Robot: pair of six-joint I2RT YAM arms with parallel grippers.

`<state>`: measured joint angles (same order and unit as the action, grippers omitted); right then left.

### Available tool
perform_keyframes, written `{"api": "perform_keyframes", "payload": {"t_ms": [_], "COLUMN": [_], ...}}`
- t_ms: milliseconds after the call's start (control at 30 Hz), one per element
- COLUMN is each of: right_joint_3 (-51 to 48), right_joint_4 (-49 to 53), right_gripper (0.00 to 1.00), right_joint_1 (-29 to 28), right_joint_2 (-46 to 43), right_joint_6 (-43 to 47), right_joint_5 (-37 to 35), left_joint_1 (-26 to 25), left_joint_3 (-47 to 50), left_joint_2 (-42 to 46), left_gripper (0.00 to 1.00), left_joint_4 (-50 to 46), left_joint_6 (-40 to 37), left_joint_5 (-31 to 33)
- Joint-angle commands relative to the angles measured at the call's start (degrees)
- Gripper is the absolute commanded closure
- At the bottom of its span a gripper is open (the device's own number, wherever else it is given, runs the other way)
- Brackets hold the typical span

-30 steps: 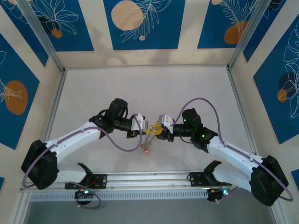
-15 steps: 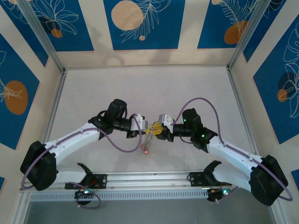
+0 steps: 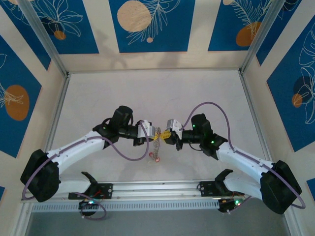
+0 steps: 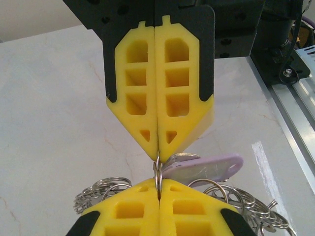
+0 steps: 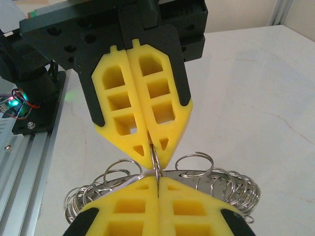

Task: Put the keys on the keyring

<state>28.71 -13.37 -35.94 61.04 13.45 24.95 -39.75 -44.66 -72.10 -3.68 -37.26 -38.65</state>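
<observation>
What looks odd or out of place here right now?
Nothing is spilled or broken. Oddest: the left claw and right claw meet tip to tip, both shut on one thin loop of the keyring, its other loops tangled beside them.

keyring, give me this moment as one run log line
left gripper: shut on keyring | right gripper: shut on keyring | pose: tips facing, nearly touching | pale-headed key: beside the tips
</observation>
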Motion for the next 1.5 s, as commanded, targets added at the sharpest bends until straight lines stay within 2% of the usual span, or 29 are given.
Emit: {"api": "perform_keyframes", "payload": {"t_ms": [0, 433, 733, 933, 967, 1067, 1267, 1367, 1467], "right_joint_3": [-1.7, -2.9, 0.6, -0.7, -1.5, -4.3, -7.5, -7.8, -7.5], "right_joint_4": [0.5, -2.8, -4.0, -6.4, -6.8, -7.2, -5.2, -6.9, -9.5], "right_gripper": [1.0, 1.0, 1.0, 1.0, 0.98, 0.8, 0.61, 0.55, 0.54], "right_joint_1": [1.0, 2.0, -0.9, -0.7, -0.2, 0.5, 1.0, 0.4, -0.3], "right_joint_2": [1.0, 1.7, 6.6, 4.4, 3.3, -0.9, -7.1, -6.0, -3.6], "right_joint_6": [-0.7, -2.8, -2.4, -2.3, -2.1, -1.3, -0.5, -1.5, -2.2], "right_joint_5": [0.4, 4.2, 3.6, 0.6, 0.2, -1.2, -2.3, -2.4, -3.4], "left_joint_1": [0.6, 2.1, 2.1, 2.0, 2.1, 2.1, 2.0, 2.0, 2.0], "left_joint_3": [0.3, 0.8, 1.3, 1.8, 1.9, 1.9, 1.6, 1.6, 1.7], "left_joint_2": [2.6, 3.1, 2.2, 2.4, 2.5, 2.8, 2.7, 2.7, 2.7], "left_gripper": [1.0, 1.0, 1.0, 1.0, 1.0, 1.0, 1.0, 1.0, 1.0], "left_joint_4": [5.7, 7.7, 11.1, 10.7, 10.6, 10.2, 9.9, 10.3, 10.5], "left_joint_6": [2.0, 4.2, 6.6, 6.3, 6.3, 6.0, 6.3, 6.8, 6.9], "left_joint_5": [-2.7, -4.7, -5.7, -4.7, -4.5, -4.2, -4.8, -5.0, -6.0]}}
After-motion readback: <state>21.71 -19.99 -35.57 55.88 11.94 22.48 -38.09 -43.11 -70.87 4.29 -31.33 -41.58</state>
